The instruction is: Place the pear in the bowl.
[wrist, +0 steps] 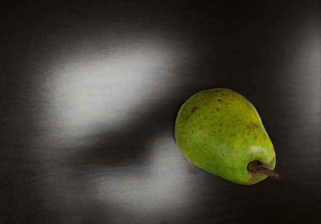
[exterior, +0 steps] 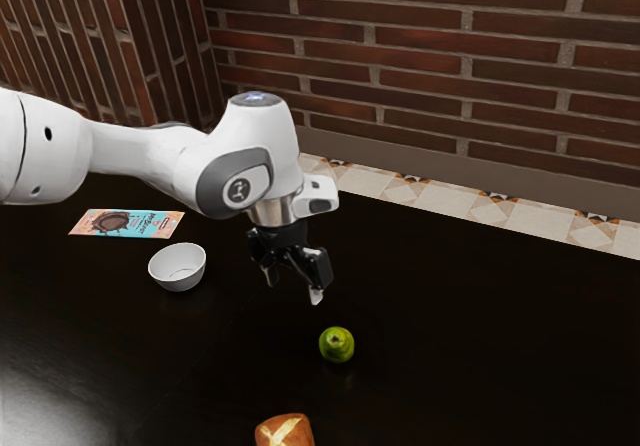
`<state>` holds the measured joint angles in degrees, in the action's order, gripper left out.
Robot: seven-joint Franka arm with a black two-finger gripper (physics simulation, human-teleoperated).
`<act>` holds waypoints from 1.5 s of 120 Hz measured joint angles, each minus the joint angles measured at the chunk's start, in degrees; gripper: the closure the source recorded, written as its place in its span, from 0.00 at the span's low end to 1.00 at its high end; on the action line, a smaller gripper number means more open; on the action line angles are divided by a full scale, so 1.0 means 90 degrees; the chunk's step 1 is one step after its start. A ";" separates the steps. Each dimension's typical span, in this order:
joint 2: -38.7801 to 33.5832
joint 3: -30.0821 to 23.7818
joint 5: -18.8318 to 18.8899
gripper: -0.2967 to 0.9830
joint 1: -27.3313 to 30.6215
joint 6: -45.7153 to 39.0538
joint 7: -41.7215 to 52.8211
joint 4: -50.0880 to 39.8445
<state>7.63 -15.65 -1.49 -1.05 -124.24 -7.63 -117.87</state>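
Observation:
My black gripper (exterior: 292,288) hangs above the table in the exterior view, its two fingers apart with nothing between them. The green pear (exterior: 337,345) rests on the dark table, lower than the gripper and a little toward the exterior view's right. In the wrist view the pear (wrist: 220,133) shows its speckled skin and brown stem, apart from the hand. A white bowl (exterior: 178,269) stands on the table toward the exterior view's left, its inside visible from above.
A chocolate-bar packet (exterior: 127,224) lies flat behind the bowl. At the exterior view's bottom edge is a brown bread roll (exterior: 284,431) with a pale cross, partly cut off. A brick wall (exterior: 420,56) rises beyond the dark table (exterior: 480,366).

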 joint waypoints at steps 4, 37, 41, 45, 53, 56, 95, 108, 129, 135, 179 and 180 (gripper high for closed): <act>0.0094 -0.0039 -0.0001 0.23 0.0009 -0.0107 -0.0022 -0.0033; 0.0340 -0.0397 0.0008 0.23 0.0026 -0.0780 -0.0165 -0.0103; 0.0413 -0.0428 0.0006 0.23 0.0029 -0.0837 -0.0181 -0.0106; 0.0491 -0.0453 0.0004 0.23 0.0029 -0.0892 -0.0193 -0.0120; 0.0711 -0.0478 0.0004 0.23 0.0028 -0.1036 -0.0211 -0.0140; 0.0773 -0.0481 0.0004 0.23 0.0028 -0.1085 -0.0217 -0.0143; 0.0988 -0.0497 0.0018 0.23 0.0027 -0.1677 -0.0135 -0.0309; 0.1040 -0.0507 0.0015 0.23 0.0029 -0.1766 -0.0097 -0.0331; 0.1278 -0.0507 0.0025 0.23 0.0030 -0.1837 -0.0049 -0.0257; 0.1325 -0.0503 0.0030 0.23 0.0029 -0.1838 -0.0038 -0.0250; 0.1605 -0.0458 0.0233 0.23 0.0039 -0.1862 0.0053 -0.0072; 0.1617 -0.0457 0.0235 0.23 0.0039 -0.1863 0.0055 -0.0058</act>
<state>22.18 -19.76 0.62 -0.70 -141.01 -7.13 -118.39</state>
